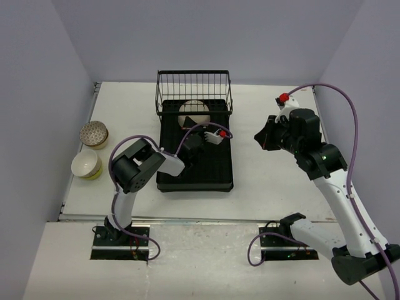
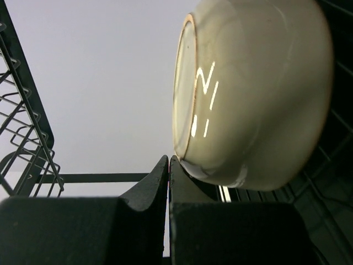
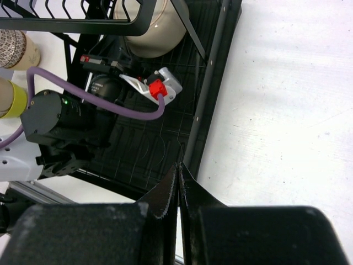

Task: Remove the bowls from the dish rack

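The black dish rack (image 1: 215, 169) lies mid-table, its wire basket (image 1: 194, 87) at the far end. One cream bowl (image 1: 194, 112) stands on edge in the rack under the basket; it fills the left wrist view (image 2: 253, 94) and shows in the right wrist view (image 3: 151, 27). My left gripper (image 1: 189, 130) is shut and empty, its tips (image 2: 168, 160) at the lower edge of the bowl's base. My right gripper (image 1: 261, 139) is shut and empty, above the table right of the rack. A net-patterned bowl (image 1: 94, 133) and a lime-yellow bowl (image 1: 86, 164) sit on the table at the left.
The left arm's wrist and purple cable (image 3: 110, 102) lie over the rack floor. White table (image 3: 287, 110) stretches right of the rack. Grey walls close in on the left, back and right sides.
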